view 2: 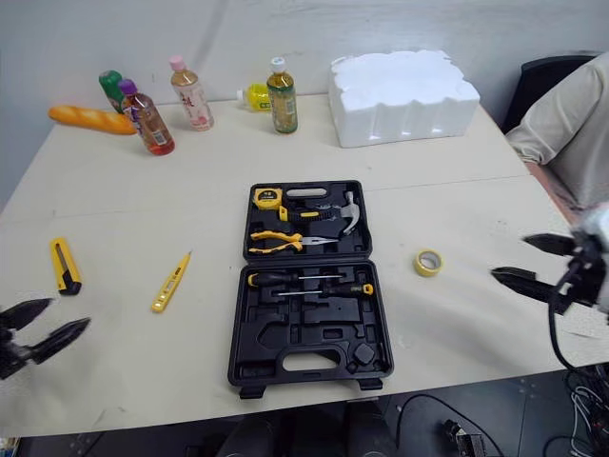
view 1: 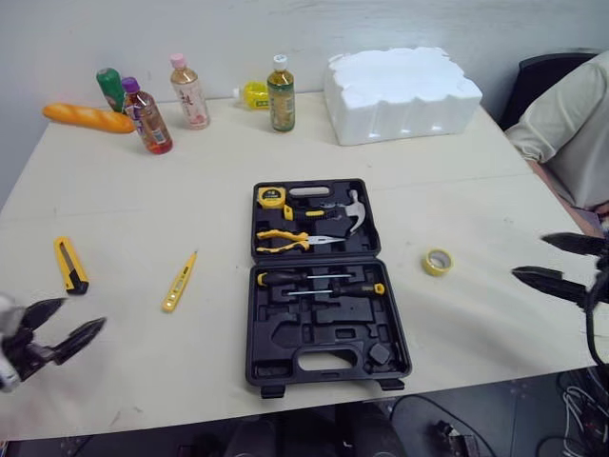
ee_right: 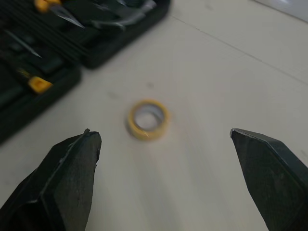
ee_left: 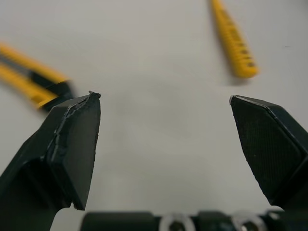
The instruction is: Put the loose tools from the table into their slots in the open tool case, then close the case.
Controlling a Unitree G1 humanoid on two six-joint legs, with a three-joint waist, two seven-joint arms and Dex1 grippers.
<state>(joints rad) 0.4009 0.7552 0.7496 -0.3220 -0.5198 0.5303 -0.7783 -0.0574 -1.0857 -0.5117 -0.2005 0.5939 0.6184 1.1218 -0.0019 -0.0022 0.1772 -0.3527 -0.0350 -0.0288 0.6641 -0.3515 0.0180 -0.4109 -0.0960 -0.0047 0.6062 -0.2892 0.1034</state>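
The black tool case [view 1: 324,286] lies open at the table's middle, holding a tape measure, hammer, pliers and screwdrivers. Loose on the table are a yellow utility knife [view 1: 70,265], a yellow tester screwdriver [view 1: 179,282] and a yellow tape roll [view 1: 438,262]. My left gripper [view 1: 62,327] hovers open near the front left edge, short of the knife [ee_left: 33,86] and the tester [ee_left: 234,41]. Open as well, my right gripper [view 1: 559,264] hangs at the right edge, facing the tape roll [ee_right: 147,119] with the case [ee_right: 57,43] beyond it.
Several drink bottles [view 1: 190,90] and a bread loaf [view 1: 88,117] stand along the back left. A white foam block [view 1: 400,92] sits at the back right. A person's sleeve [view 1: 571,114] shows at the far right beside a chair.
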